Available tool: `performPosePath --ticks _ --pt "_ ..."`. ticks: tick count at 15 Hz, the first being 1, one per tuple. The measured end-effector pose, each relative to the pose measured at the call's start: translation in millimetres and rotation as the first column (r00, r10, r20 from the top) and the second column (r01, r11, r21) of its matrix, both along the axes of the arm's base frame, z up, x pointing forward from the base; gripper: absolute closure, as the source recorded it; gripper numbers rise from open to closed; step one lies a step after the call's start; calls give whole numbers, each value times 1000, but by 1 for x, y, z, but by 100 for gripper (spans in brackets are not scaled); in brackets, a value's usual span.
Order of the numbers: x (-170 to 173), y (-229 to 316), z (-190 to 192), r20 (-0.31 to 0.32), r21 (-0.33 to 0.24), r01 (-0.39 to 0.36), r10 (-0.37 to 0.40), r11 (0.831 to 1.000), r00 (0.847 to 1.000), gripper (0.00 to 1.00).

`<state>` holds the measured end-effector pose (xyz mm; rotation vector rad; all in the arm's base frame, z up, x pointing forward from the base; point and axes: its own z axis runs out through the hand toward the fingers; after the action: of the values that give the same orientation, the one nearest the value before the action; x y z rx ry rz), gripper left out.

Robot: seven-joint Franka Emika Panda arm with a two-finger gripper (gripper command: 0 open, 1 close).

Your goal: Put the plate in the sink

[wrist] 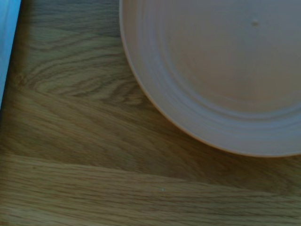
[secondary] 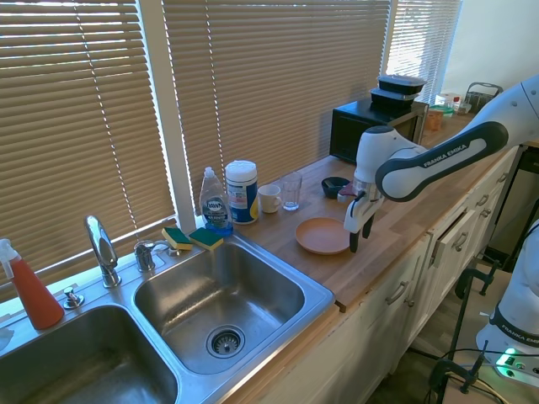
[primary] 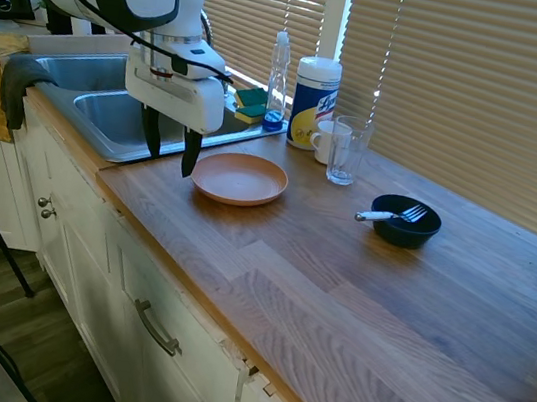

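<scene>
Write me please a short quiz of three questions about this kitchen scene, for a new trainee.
1. True or false: the round salmon-orange plate already lies in the stainless steel double sink.
2. What rests in the small black bowl? A) spoon B) fork C) sponge
3. Fill in: the robot's hand is ____, beside the plate's rim, holding nothing.

Key
1. False: it lies on the wooden countertop.
2. B: a fork lies across it.
3. Open.
</scene>
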<state>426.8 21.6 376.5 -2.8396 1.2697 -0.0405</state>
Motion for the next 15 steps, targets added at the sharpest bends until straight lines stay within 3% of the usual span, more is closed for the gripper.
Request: performPosePath --ticks 4,8,12,15 --pt "3 -2 2 23 -2 4 -4 1000 1000 0" --pt "12 -37 14 81 38 100 -103 994 991 0" --pt "35 -86 20 119 92 204 -214 975 970 0" --pt "61 -118 4 101 180 244 -265 953 959 0"
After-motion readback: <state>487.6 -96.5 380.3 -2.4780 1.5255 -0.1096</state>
